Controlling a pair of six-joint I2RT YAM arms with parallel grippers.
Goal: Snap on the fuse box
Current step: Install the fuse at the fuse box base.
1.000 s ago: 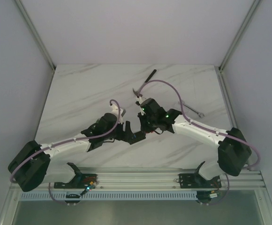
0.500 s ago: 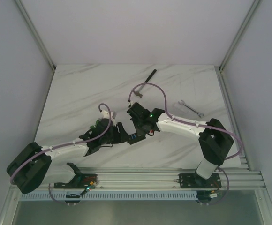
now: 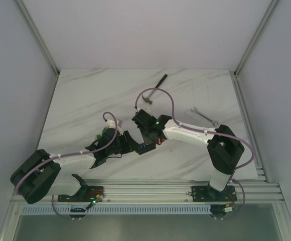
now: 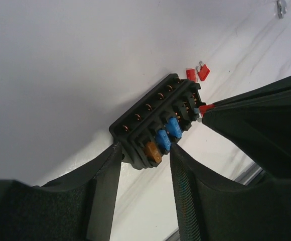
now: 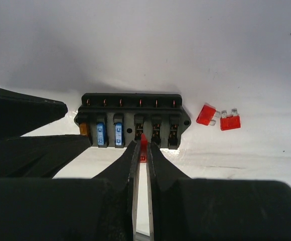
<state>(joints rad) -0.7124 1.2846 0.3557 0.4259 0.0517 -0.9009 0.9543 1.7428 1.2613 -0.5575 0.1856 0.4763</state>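
Observation:
The fuse box (image 5: 133, 116) is a black block lying flat on the marble, with one orange and two blue fuses in its left slots and its other slots bare. My right gripper (image 5: 143, 146) is shut on a small red fuse (image 5: 143, 142), whose tip is at the fourth slot. My left gripper (image 4: 145, 148) is open, and its fingers (image 4: 105, 186) flank the orange-fuse end of the fuse box (image 4: 150, 118). I cannot tell whether they touch it. From above, both grippers meet at the fuse box (image 3: 144, 146).
Two loose red fuses (image 5: 205, 114) (image 5: 230, 121) lie just right of the box. A hammer (image 3: 153, 90) lies further back and a wrench (image 3: 204, 116) to the right. A small green part (image 3: 104, 133) sits beside the left arm. The aluminium rail (image 3: 150, 191) runs along the near edge.
The left gripper's jaws have narrowed around the end of the fuse box. The right arm has lowered its red fuse a little over the box.

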